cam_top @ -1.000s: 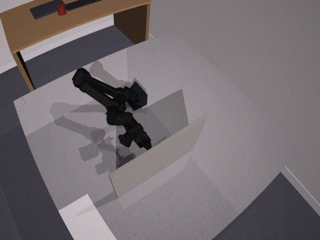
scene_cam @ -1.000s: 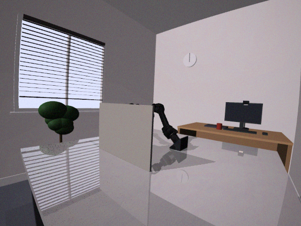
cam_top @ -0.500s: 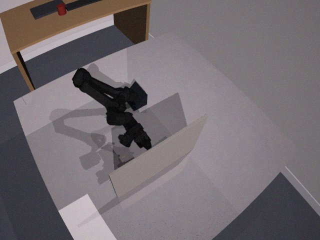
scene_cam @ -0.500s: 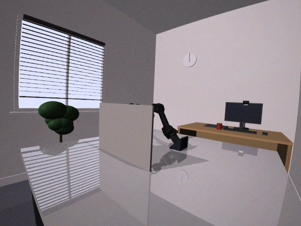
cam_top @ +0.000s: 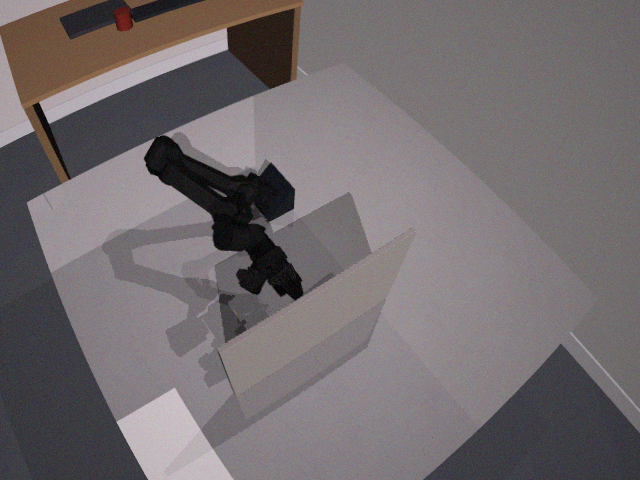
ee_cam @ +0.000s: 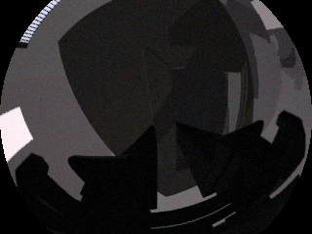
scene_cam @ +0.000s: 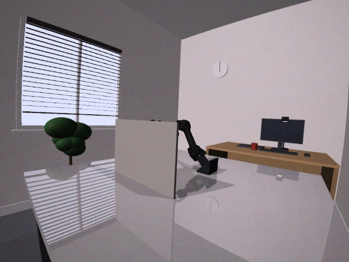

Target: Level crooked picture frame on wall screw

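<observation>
A pale upright wall panel stands on the table. The picture frame hangs on the panel's arm side and is hidden from the top and exterior views. In the wrist view it shows as a large dark slab filling most of the picture, and I cannot tell its tilt from there. My gripper is right up against the panel near its top edge and its fingers are apart. The dark fingers stand at the bottom of the wrist view. The arm reaches up from behind the panel.
The arm's dark base sits on the table behind the panel. A wooden desk with a monitor and a red mug stands beyond. A plant is by the window.
</observation>
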